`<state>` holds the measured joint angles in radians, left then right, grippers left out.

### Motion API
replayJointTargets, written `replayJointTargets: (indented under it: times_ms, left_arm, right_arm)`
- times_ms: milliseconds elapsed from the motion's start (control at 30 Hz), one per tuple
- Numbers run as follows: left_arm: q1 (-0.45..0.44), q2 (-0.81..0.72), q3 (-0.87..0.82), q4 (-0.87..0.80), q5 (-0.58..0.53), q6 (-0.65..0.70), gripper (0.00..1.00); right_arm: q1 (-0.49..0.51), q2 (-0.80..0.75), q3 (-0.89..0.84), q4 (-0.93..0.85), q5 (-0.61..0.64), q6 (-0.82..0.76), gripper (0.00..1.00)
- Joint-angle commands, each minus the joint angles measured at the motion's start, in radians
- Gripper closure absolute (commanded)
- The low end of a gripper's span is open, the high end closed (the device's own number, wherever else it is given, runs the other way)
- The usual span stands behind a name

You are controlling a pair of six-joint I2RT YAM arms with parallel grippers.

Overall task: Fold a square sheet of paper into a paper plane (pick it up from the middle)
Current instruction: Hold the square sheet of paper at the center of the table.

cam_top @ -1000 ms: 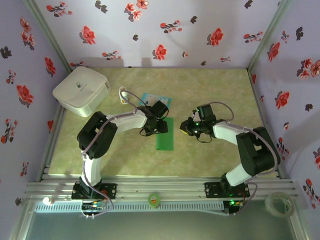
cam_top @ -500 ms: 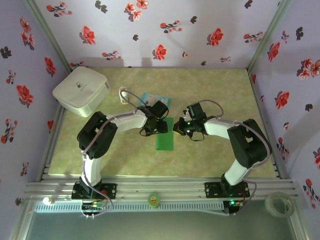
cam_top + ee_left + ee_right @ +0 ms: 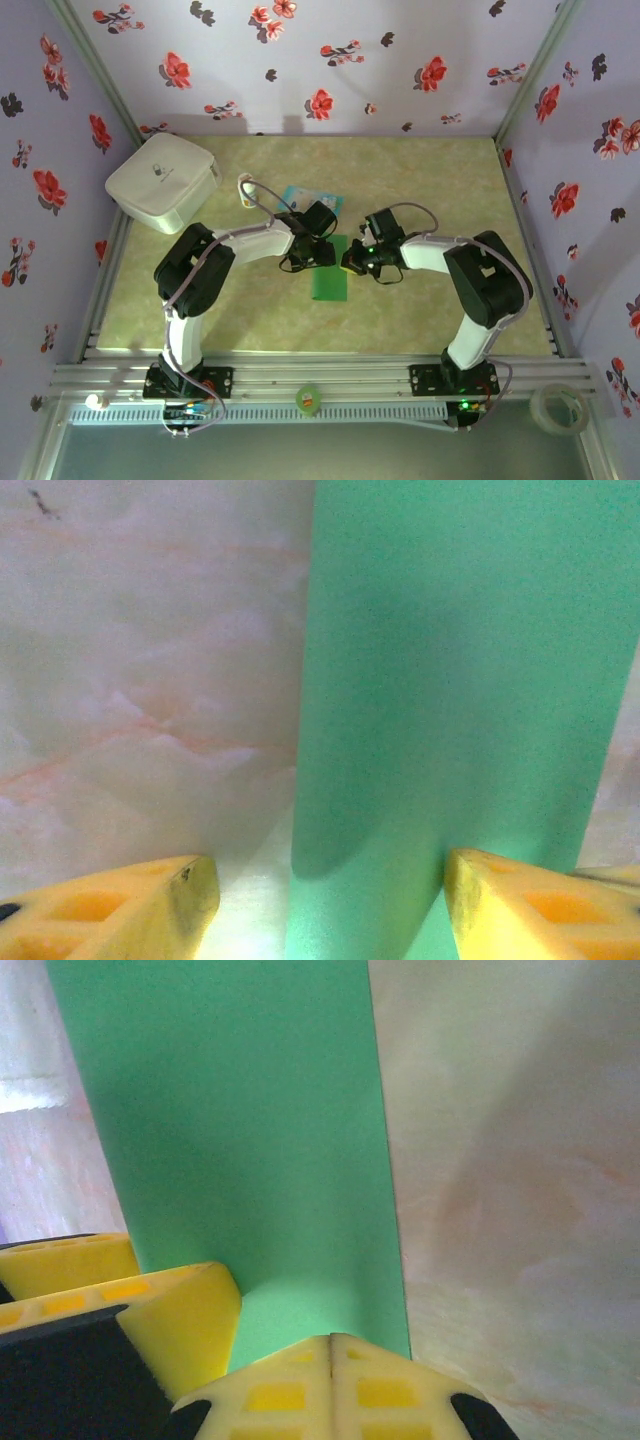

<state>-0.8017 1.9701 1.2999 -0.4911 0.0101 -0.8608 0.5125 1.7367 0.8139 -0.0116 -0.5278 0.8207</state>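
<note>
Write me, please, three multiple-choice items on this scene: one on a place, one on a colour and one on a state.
1. Where on the table does the white box sit?
A. In the far left corner
B. In the far right corner
C. At the near edge, between the arm bases

2. What colour is the sheet of paper?
A. Red
B. Bright green
C. White

3. How do the jaws of the right gripper stand?
A. Wide open
B. Shut
C. Clamped on the white box

Answers:
1. A, as the top view shows the box by the left wall at the far end.
2. B, as the sheet is green in all three views.
3. B, as the right wrist view shows the yellow fingertips meeting at the paper's edge.
</note>
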Motion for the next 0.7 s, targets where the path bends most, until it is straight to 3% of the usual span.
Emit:
replayJointTargets:
  times_ms: [0, 533, 667]
  left_arm:
    - [-0.001, 0.125, -0.050, 0.077, -0.015, 0.012, 0.35]
    - [-0.003, 0.126, -0.048, 0.075, -0.015, 0.018, 0.35]
    - [-0.003, 0.121, -0.044, 0.073, -0.015, 0.014, 0.35]
  right_arm:
    - [0.010, 0.023, 0.028, 0.016, -0.016, 0.012, 1.00]
    - [0.014, 0.056, 0.028, 0.066, -0.033, 0.028, 1.00]
    - [0.014, 0.087, 0.034, -0.052, 0.029, -0.037, 1.00]
